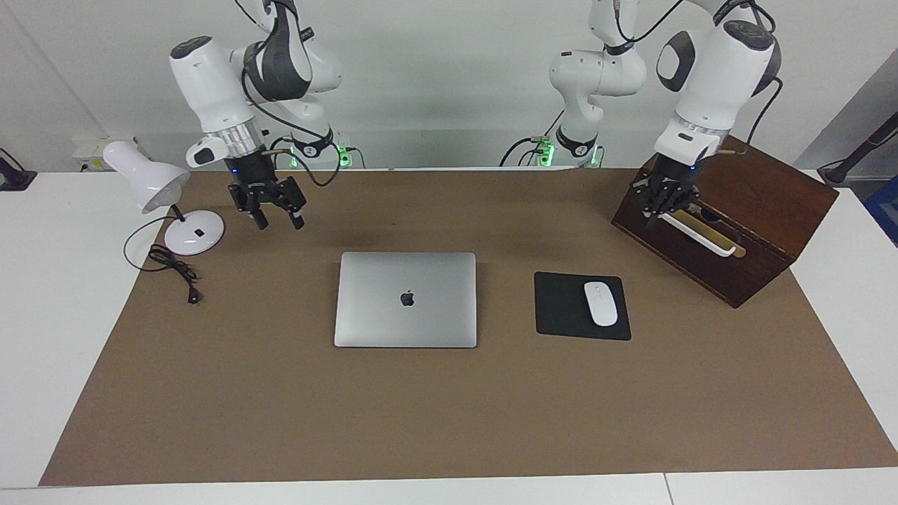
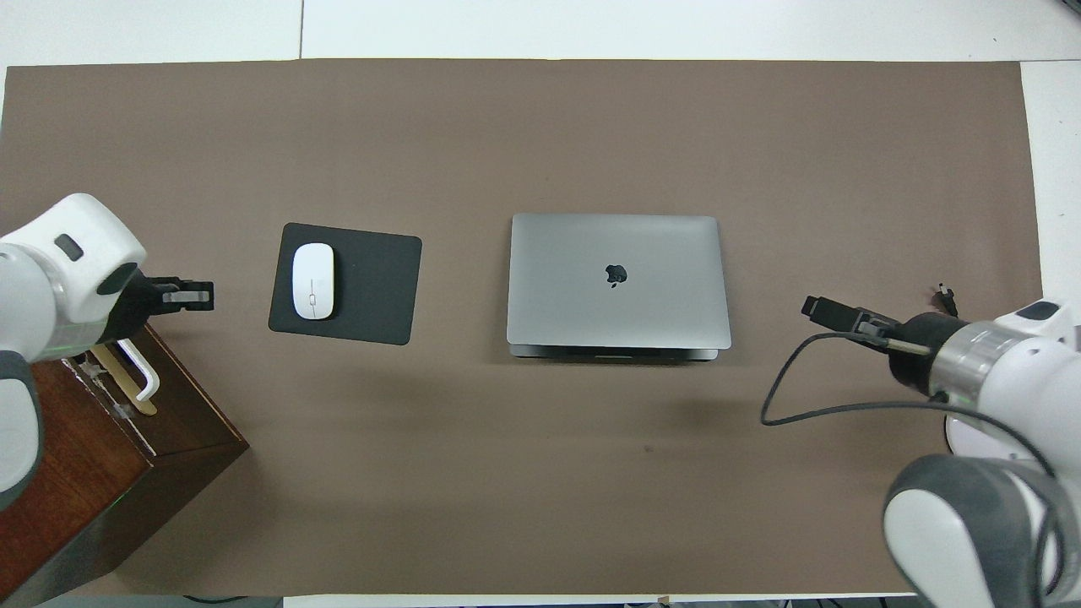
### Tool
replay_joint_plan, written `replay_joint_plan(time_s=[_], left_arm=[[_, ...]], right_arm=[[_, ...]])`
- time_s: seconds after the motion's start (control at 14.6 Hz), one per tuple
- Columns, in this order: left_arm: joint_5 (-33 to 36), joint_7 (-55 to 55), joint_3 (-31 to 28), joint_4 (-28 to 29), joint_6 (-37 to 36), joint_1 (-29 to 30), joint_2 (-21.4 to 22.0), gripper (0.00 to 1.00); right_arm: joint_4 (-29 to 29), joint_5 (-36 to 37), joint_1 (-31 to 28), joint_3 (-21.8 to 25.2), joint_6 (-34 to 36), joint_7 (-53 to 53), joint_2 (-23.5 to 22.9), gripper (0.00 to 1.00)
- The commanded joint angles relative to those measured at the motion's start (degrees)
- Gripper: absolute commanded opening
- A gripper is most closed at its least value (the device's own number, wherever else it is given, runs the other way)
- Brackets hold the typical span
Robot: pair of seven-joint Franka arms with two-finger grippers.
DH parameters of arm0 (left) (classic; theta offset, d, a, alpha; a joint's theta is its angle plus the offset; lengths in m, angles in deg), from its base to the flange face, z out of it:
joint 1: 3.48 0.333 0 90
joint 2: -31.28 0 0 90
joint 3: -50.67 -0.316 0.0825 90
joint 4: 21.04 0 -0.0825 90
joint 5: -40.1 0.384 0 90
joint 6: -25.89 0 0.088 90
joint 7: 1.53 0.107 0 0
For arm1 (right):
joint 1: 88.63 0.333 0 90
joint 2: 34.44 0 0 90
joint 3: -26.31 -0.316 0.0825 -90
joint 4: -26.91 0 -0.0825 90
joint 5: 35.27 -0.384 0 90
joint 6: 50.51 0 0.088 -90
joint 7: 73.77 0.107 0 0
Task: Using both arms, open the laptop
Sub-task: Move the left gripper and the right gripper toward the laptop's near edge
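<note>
laptop [image 1: 405,299] between both grippers, untouched

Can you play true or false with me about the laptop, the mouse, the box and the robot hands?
1. The laptop is shut flat. True.
2. The white mouse sits on the laptop. False: it lies on the black mouse pad beside the laptop.
3. The right gripper holds the laptop. False: it hangs over bare mat.
4. The left gripper is by the wooden box, at its white handle. True.
</note>
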Motion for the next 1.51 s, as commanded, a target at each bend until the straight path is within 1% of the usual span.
replay_joint_plan(time_s=[0.0,0.21,0.41,0.55,0.68,0.82,0.96,1.1,1.23,1.37,1.44], left_arm=[[-0.42,-3.39,-0.56,8.06,7.09,-4.59,4.76,0.0],[-0.42,-7.6,-0.55,13.68,14.65,-9.24,6.34,0.0],[-0.42,-12.69,0.32,20.01,23.26,-13.29,8.19,0.0],[-0.42,-14.73,2.86,22.4,27.31,-13.39,8.11,0.0],[-0.42,-16.4,5.06,25.12,32.31,-13.47,7.75,0.0],[-0.42,-17.54,5.95,26.97,36.98,-13.82,6.97,0.0],[-0.42,-17.72,6.39,27.41,39.27,-14.53,5.73,0.0],[-0.42,-18.16,6.65,28.64,43.74,-15.75,3.63,0.0],[-0.42,-18.95,6.74,29.0,49.1,-17.51,-0.32,0.0],[-0.42,-19.13,6.83,28.82,52.8,-18.04,-3.31,0.0],[-0.42,-18.95,6.83,28.65,55.69,-19.09,-5.58,0.0]], right_arm=[[-7.57,-1.47,7.08,0.02,-12.72,9.16,1.52,1.0],[-8.64,-1.47,14.64,0.02,-21.44,23.74,-1.38,1.0],[-9.08,-1.47,18.17,0.02,-26.72,33.86,-3.4,1.0],[-10.04,-1.47,20.63,0.02,-32.07,40.72,-5.59,1.0],[-10.49,-1.47,23.62,-0.06,-37.79,47.05,-9.19,1.0],[-10.4,-1.47,25.29,-0.06,-40.79,50.85,-11.66,1.0],[-10.4,-1.47,25.39,-0.06,-40.89,51.21,-11.93,1.0],[-10.4,-1.73,25.39,-0.06,-41.07,52.35,-12.37,1.0],[-10.4,-3.14,26.61,-0.06,-42.46,53.32,-12.72,1.0],[-10.4,-3.49,26.88,-0.06,-42.39,53.41,-12.73,1.0],[-10.4,-3.41,26.88,-0.15,-42.3,53.41,-12.81,1.0]])
